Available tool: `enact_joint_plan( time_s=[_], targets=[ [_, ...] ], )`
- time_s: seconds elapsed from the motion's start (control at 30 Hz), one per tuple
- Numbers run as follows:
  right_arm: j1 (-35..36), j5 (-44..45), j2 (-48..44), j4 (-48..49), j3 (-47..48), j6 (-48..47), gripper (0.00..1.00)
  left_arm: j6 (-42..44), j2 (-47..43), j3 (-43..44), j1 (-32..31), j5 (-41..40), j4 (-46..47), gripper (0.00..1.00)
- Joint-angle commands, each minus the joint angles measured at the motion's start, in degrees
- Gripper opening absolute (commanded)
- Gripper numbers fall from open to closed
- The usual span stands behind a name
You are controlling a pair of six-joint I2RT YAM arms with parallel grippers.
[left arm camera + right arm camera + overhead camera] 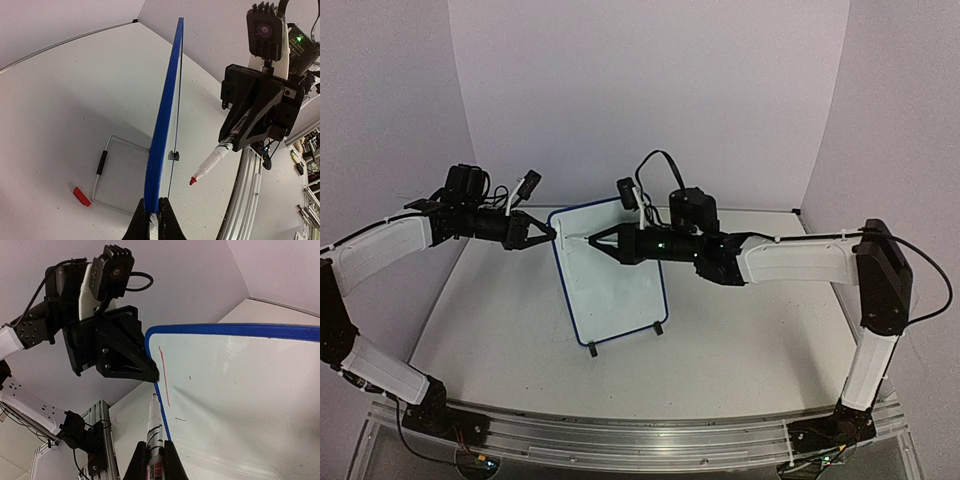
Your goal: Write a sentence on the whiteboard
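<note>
The whiteboard [615,280] stands upright on its two black feet mid-table, blue frame round a white face. My left gripper [550,235] is shut on its upper left edge; in the left wrist view the jaws [152,201] pinch the blue frame [167,100]. My right gripper [597,243] is shut on a red-tipped marker [156,432]. Its tip [192,180] hovers a little off the board's face, near the held edge. The whiteboard [240,390] bears one short red stroke [164,375] and a few dark specks. No sentence shows.
A red marker cap [81,196] lies on the white table behind the board, beside a wire-rimmed clear rectangle with a black grip [102,162]. An aluminium rail [640,435] runs along the near edge. Pale walls close in at the back and sides.
</note>
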Motion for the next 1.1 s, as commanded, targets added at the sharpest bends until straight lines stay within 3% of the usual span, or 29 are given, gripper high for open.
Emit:
enact_joint_plan(
  time_s=[0.0, 1.07],
  targets=[
    [-0.16, 2.26, -1.38, 3.1, 0.71, 0.53, 0.0, 2.51, -0.69, -0.35, -0.13, -2.31, -1.96, 0.0],
    [0.28, 6.62, 3.97, -3.24, 5.96, -0.6, 0.0, 2.58, -0.61, -0.26, -0.44, -2.19, -2.05, 0.0]
  ],
)
